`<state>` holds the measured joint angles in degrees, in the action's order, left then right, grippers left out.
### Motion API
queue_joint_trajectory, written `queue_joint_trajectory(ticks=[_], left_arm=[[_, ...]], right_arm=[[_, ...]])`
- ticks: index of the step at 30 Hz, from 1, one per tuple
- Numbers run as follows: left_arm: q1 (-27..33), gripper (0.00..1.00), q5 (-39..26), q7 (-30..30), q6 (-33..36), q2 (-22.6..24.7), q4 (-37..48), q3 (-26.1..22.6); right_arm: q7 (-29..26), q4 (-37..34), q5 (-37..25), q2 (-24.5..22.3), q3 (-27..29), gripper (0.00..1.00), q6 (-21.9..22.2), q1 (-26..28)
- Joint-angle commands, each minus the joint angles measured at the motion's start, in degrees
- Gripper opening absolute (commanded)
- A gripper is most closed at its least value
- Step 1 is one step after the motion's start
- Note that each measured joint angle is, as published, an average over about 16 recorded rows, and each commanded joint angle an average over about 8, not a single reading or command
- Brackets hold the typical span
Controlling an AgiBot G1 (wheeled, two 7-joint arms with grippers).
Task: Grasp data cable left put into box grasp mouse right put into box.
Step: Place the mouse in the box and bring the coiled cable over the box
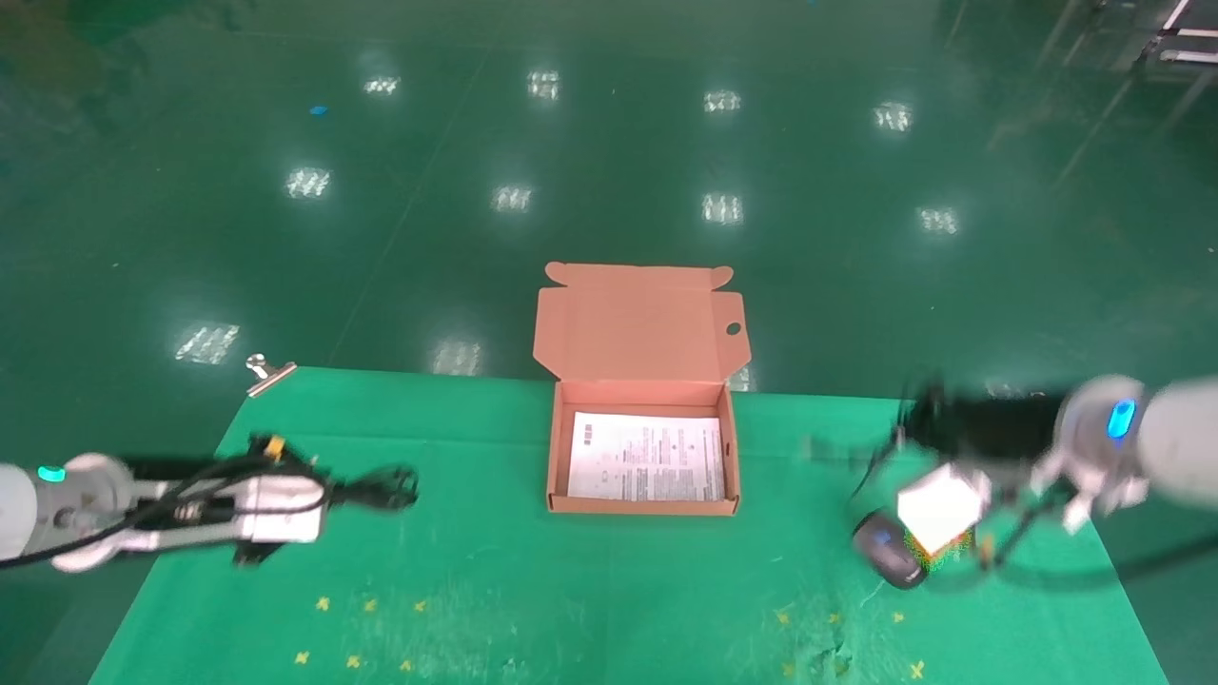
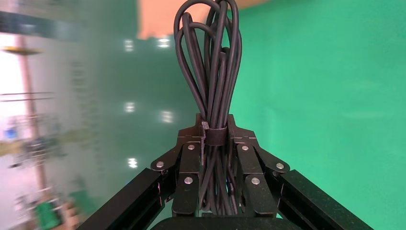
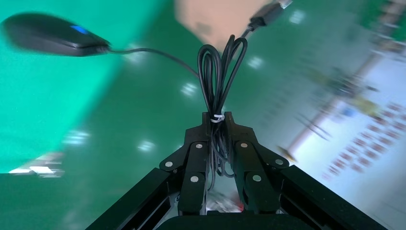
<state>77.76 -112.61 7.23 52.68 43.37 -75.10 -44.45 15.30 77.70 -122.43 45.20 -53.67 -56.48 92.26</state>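
Observation:
The open cardboard box stands at the middle of the green table, lid flap up behind it and a white printed sheet as its base. My left gripper is left of the box, above the cloth. It is shut on the data cable, a strapped black bundle whose loops stick out past the fingertips. My right gripper is right of the box. It is shut on the tied coil of the mouse's cord. The black mouse sits lower, at the cord's end.
A metal clip lies at the table's far left corner. Yellow marks dot the cloth near its front edge. A white block on my right wrist hides part of the mouse. Green floor lies beyond the table.

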Motion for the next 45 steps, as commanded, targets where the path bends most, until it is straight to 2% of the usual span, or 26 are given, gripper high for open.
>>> queue_joint_trajectory(ticks=[1, 10, 16, 21, 26, 36, 45], left_arm=[[0.54, 0.0, -1.17, -0.61, -2.61, 0.81, -0.84, 0.56], [6.44, 0.0, -6.64, 1.38, -5.2, 9.51, 4.17, 0.43], [9.93, 0.0, -10.9, 3.61, -7.05, 14.96, 10.62, 0.3], [11.53, 0.0, -13.21, 5.26, -7.67, 17.09, 13.74, 0.33], [11.55, 0.0, -13.56, 5.58, -7.25, 16.58, 13.54, 0.33], [9.35, 0.0, -11.27, 4.91, -5.06, 10.62, 8.59, 0.94], [8.7, 0.0, -11.25, 5.67, -3.25, 6.49, 5.91, 1.5]], right_arm=[[-0.14, -0.05, -0.3, 0.79, 1.09, 0.0, 1.1, 2.03], [0.19, -2.76, -2.94, 10.63, 2.84, 0.0, 9.2, 6.94], [4.19, -9.01, -1.96, 17.47, 1.96, 0.0, 12.91, 9.0], [7.55, -12.28, -0.06, 19.79, 1.48, 0.0, 14.42, 9.85], [8.53, -12.72, 1.32, 19.97, 1.44, 0.0, 14.69, 9.49], [7.21, -11.13, 0.79, 18.1, 1.12, 0.0, 14.14, 6.95], [7.46, -15.55, -0.51, 20.0, 0.26, 0.0, 15.21, 5.79]])
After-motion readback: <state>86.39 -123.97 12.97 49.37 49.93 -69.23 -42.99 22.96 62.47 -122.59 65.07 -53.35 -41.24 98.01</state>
